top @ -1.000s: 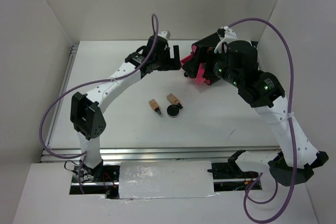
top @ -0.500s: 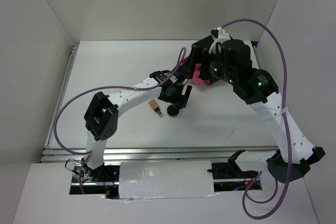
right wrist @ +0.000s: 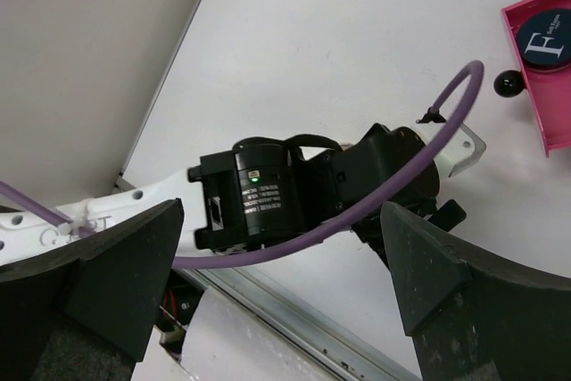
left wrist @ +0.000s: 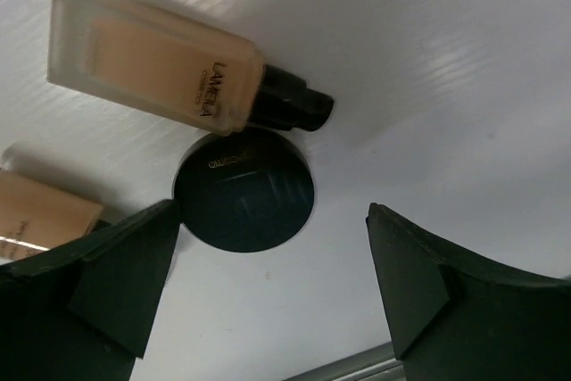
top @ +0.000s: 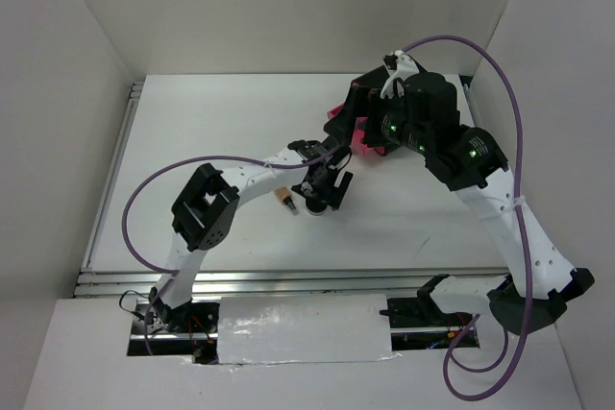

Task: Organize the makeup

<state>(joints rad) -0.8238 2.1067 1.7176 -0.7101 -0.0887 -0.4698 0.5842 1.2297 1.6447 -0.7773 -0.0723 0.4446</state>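
moved: left arm [top: 240,172] has swung from the back of the counter [top: 192,141] down to the loose compact [left wrist: 243,201]; right arm [top: 480,170] has barely shifted.
left tool [left wrist: 272,252]: spread wide, one finger on each side of the loose compact, holding nothing.
right tool [right wrist: 281,247]: spread, empty, hanging above the left arm, well apart from the loose compact.
tan bottle [left wrist: 169,73]: lying flat just beyond the loose compact, black cap at its rim, seemingly touching.
second bottle [top: 285,199]: lying just beside the loose compact.
handling (judged): loose compact looks like a light, hard, low disc with a glossy lid, likely slippery; pinch across the rim, clear of the bottle cap.
left wrist only: tan bottle and loose compact, both mostly hidden under the tool from above.
right wrist only: stowed compact [right wrist: 546,37] in the open pink drawer [right wrist: 558,122], well apart from the loose compact; in the top view the right arm covers it.
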